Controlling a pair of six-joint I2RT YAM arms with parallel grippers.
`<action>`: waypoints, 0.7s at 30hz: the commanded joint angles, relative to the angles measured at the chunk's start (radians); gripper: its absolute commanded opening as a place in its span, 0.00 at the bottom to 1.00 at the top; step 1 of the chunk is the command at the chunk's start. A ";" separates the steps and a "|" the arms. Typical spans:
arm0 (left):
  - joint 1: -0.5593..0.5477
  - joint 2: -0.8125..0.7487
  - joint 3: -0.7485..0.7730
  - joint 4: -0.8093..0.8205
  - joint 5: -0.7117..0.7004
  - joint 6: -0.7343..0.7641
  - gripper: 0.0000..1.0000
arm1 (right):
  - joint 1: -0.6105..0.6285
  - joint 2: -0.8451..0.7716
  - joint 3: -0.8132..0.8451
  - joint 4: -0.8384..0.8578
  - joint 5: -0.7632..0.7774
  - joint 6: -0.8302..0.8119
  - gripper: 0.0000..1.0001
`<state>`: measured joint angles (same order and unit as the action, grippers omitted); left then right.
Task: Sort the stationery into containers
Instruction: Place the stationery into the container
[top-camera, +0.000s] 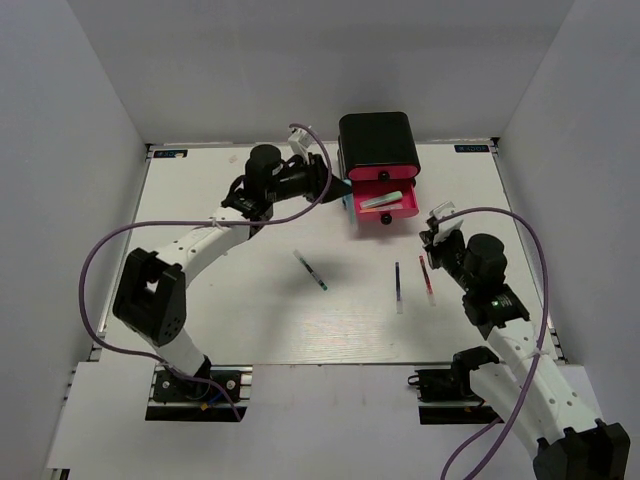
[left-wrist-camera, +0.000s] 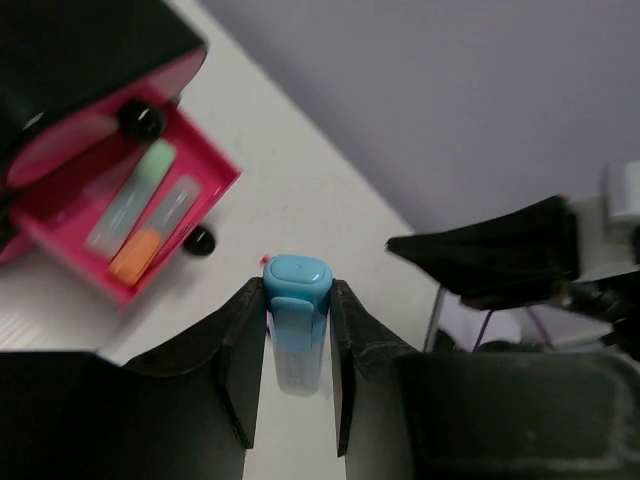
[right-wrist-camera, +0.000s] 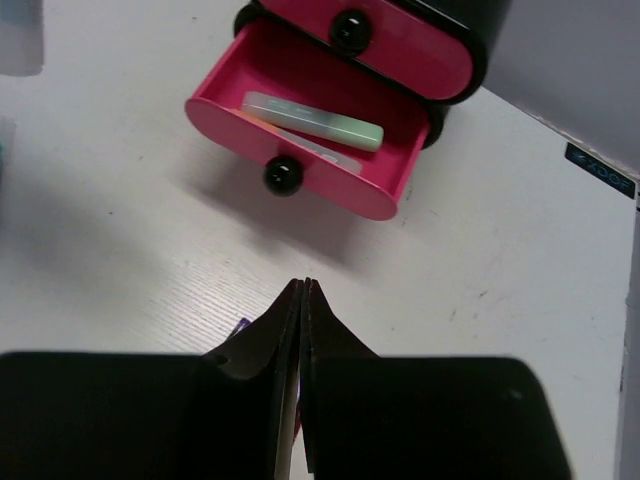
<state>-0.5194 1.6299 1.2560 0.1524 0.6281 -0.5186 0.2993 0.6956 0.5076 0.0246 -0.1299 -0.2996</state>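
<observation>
Clearly, the left gripper (left-wrist-camera: 297, 292) clamped the light blue marker (left-wrist-camera: 297, 325), its long axis across the fingers. The open pink drawer (left-wrist-camera: 218, 198) lay just ahead and to its left. The right gripper (right-wrist-camera: 303, 300), pressed closed with nothing seen in it, stood a little farther.

Cabinet (top-camera: 378, 140) looks like glossy black plastic. The pink drawer (right-wrist-camera: 340, 190) is smooth plastic too, with a shiny black knob (right-wrist-camera: 283, 176). The table (right-wrist-camera: 150, 290) is matt white with faint wood grain, and the light blue marker (left-wrist-camera: 297, 300) is smooth satin plastic.
</observation>
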 joint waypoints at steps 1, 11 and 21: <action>-0.021 0.037 -0.026 0.496 -0.020 -0.252 0.02 | -0.019 -0.005 -0.003 0.080 0.084 0.028 0.04; -0.123 0.221 -0.075 0.871 -0.523 -0.291 0.02 | -0.071 -0.008 -0.011 0.092 0.090 0.037 0.04; -0.228 0.445 0.005 1.020 -0.817 -0.291 0.02 | -0.094 -0.016 -0.026 0.115 0.104 0.020 0.04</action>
<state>-0.7250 2.0666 1.2018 1.0634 -0.0570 -0.8028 0.2142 0.6933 0.4923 0.0719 -0.0471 -0.2726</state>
